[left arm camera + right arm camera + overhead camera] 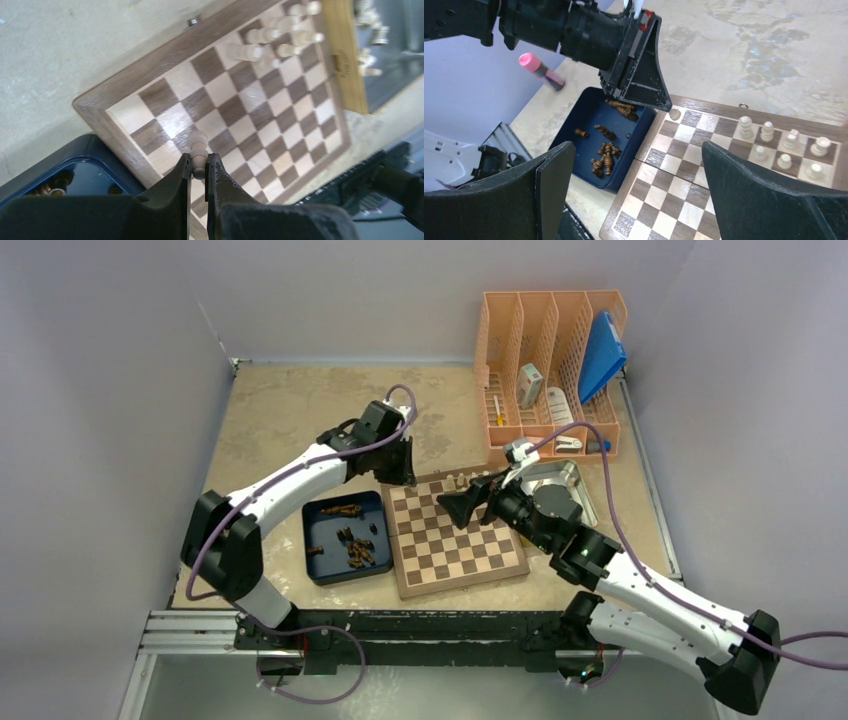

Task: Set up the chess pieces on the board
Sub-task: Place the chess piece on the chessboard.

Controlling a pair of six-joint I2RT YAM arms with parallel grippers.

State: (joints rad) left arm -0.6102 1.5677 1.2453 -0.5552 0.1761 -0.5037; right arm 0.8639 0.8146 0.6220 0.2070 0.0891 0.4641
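Observation:
The chessboard (465, 583) lies at mid-table. My left gripper (402, 474) is shut on a pale beige pawn (199, 146) and holds it over the board's far left corner squares; the pawn's end also shows in the right wrist view (675, 114). Several pale pieces (462, 480) stand on the board's far right squares, also seen in the left wrist view (270, 40) and the right wrist view (774, 145). Dark brown pieces (355, 545) lie in a dark blue tray (325, 570). My right gripper (455, 508) is open and empty above the board's middle (638, 150).
A metal tray (572, 483) with more pale pieces (372, 30) sits right of the board. An orange file organiser (550, 370) stands at the back right. A pink bottle stands left of the blue tray (574, 145). Walls enclose the table's left and right.

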